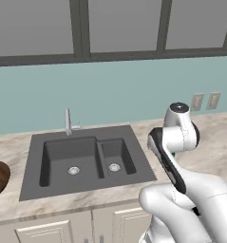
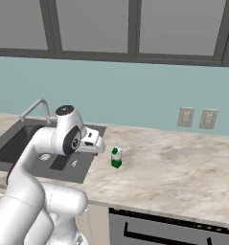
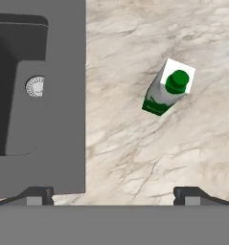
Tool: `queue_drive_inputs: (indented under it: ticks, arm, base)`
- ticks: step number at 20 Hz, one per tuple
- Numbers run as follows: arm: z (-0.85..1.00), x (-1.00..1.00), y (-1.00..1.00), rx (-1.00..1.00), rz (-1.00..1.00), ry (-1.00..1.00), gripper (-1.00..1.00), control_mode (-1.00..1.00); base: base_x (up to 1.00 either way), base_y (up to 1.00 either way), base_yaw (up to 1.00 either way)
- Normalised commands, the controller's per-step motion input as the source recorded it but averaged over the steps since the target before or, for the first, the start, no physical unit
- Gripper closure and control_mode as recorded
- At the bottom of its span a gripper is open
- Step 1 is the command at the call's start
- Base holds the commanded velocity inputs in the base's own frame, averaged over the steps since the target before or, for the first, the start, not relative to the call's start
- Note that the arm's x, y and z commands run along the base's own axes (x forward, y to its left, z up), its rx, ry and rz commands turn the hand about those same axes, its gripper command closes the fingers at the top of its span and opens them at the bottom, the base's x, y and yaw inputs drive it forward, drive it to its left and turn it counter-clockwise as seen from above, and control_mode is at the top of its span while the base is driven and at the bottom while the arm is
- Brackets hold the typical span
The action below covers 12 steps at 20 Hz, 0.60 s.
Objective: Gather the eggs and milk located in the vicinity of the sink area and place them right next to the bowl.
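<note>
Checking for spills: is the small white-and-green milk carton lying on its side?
No, the small white-and-green milk carton stands upright on the marble counter.

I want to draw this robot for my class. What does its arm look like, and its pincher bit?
The arm is made of fat, smooth, shiny white tubes with dark grey bands and round caps at the joints. A black strip runs along one segment. The gripper ends in two small dark grey finger tips, flat and blocky.
</note>
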Motion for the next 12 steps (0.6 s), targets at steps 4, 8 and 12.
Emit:
queue_drive_inputs:
  ticks: [4, 8, 12]
  arm:
    - [0.00, 0.06, -0.29, 0.03, 0.00, 0.00, -1.00, -1.00]
    - [0.00, 0.21, -0.59, 0.11, -0.01, 0.05, -1.00, -1.00]
    - [-0.06, 0.20, -0.55, 0.07, -0.10, 0.00, -1.00, -1.00]
  base:
    - [0.00, 0.00, 0.00]
    - [0.00, 0.00, 0.00]
    - [0.00, 0.00, 0.00]
